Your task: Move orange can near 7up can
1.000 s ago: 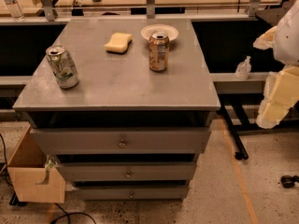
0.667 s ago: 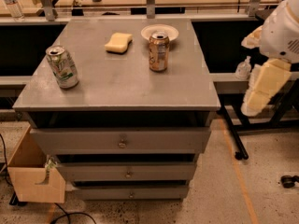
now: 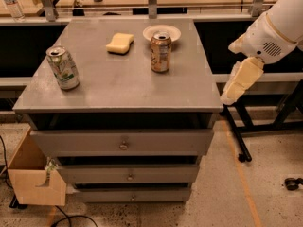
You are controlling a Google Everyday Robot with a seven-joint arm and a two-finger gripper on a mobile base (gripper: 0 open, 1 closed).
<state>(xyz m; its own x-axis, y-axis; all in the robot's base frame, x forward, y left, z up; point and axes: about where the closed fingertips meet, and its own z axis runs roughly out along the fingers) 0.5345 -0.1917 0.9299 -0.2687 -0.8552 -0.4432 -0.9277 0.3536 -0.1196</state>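
The orange can point(image 3: 161, 52) stands upright on the grey cabinet top point(image 3: 118, 86), right of centre and towards the back. The 7up can point(image 3: 63, 67), whitish with green markings, stands upright near the left edge, well apart from the orange can. My gripper point(image 3: 241, 80) is a cream-coloured piece hanging from the white arm point(image 3: 277, 30). It hovers off the right edge of the cabinet, to the right of the orange can and a little nearer the front. It holds nothing that I can see.
A yellow sponge point(image 3: 120, 43) and a white plate point(image 3: 162, 31) lie at the back, the plate right behind the orange can. The cabinet has three drawers point(image 3: 124, 143). A cardboard box point(image 3: 33, 178) sits on the floor at left. A black table frame point(image 3: 236, 134) stands at right.
The arm and gripper have moved left, from the right border of the view towards the cabinet's right edge. The cans, sponge and plate have not moved.
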